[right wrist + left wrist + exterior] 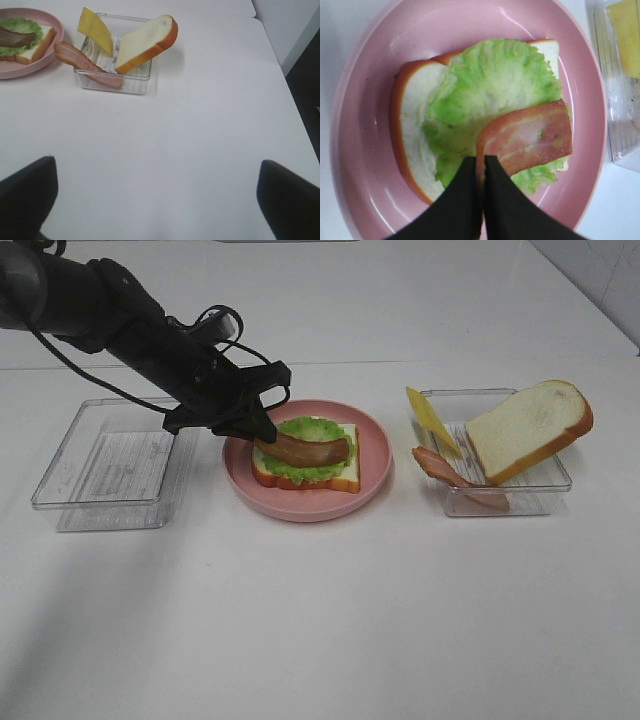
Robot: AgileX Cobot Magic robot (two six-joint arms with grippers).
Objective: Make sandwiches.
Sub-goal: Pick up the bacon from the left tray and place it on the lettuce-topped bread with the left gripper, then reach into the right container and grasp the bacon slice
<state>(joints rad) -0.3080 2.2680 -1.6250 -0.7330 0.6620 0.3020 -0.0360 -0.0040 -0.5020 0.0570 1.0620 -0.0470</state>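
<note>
Your left gripper (481, 166) is pinched narrow on one end of a bacon strip (527, 136). The two black fingers nearly meet, with the strip's edge between them. The rest of that strip lies across the lettuce leaf (490, 85), towards the side of the plate facing the filled tray.

The half-built sandwich (305, 468) sits inside the round pink plate (300, 508), in the middle of the white table (320, 620). It consists of a lower bread slice (415, 105) lying flat, the lettuce leaf spread over most of it, and the bacon strip on top. The bread's crust shows at the edges beyond the leaf.

In the exterior high view, a clear plastic tray (500, 495) stands on the right, near the plate but not touching it. In it you have:
- a yellow cheese slice (430, 418) standing on edge at the wall nearest the plate, rising above the rim
- a loose bread slice (530, 428) tilted up, its crust end raised over the far right rim
- a second bacon strip (450, 475) draped over the front corner nearest the plate, one end outside the tray

A second clear tray (105, 465) stands on the left of the plate, beneath the left arm.

Your right gripper (157, 200) hangs over bare table, well apart from the filled tray. Its fingers (27, 195) are spread wide and hold nothing.
</note>
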